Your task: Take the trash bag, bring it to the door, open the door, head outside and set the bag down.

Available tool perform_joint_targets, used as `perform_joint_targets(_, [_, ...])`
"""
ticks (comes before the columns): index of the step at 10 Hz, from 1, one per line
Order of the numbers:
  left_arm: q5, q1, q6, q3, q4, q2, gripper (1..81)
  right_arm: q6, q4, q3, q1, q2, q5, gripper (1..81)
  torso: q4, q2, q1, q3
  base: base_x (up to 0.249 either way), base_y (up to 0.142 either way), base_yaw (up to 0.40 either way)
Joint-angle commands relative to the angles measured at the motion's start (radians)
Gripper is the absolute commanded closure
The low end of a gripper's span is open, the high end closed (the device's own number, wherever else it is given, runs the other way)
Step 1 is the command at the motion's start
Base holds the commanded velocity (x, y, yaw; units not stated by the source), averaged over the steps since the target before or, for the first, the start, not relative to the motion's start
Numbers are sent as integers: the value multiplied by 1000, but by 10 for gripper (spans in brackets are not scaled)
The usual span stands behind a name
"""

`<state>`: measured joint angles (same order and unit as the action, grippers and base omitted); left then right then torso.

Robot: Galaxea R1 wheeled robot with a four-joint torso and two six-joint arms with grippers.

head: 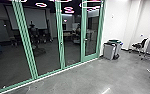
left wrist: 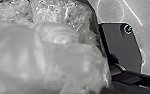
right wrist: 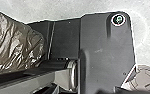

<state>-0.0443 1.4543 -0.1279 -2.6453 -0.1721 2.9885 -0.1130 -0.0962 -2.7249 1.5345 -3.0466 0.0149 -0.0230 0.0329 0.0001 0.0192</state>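
Claw grip, left or right, is something you cannot tell from these views, nor whether either one holds the bag. Your trash bag (left wrist: pixel 63 57) looms close to the left wrist camera: pale, see-through plastic, smooth and blurred nearest you, crinkled and shiny farther back. It lies beside the robot's dark base plate (left wrist: pixel 123 45), above the floor. You cannot tell which way the bag points or where its long axis runs.

Your right wrist view shows creased, brownish, glossy plastic (right wrist: pixel 16 47) next to the base; whether it belongs to the same bag, you cannot tell. A round floor cover (right wrist: pixel 146 79) sits near the base there.

Your head view gives you the room: a glass wall (head: pixel 46 42) in green frames, with a door handle (head: pixel 85 39) near its far end. Past it, against the white wall (head: pixel 116 22), stand grey bins (head: pixel 110 51), one with a green lid, then a dark chair (head: pixel 140 45).
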Motion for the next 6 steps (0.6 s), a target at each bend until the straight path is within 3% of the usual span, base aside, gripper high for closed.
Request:
perform_joint_targets(1, [-49,-59,4,4,-9,-3,811,-8,-5,2,-52,0,-58,10,0,0,0,0,134,0,0])
perform_joint_targets(6, [-49,-61,4,4,-9,-3,811,-8,-5,1,-52,0,-58,10,0,0,0,0,135,0,0])
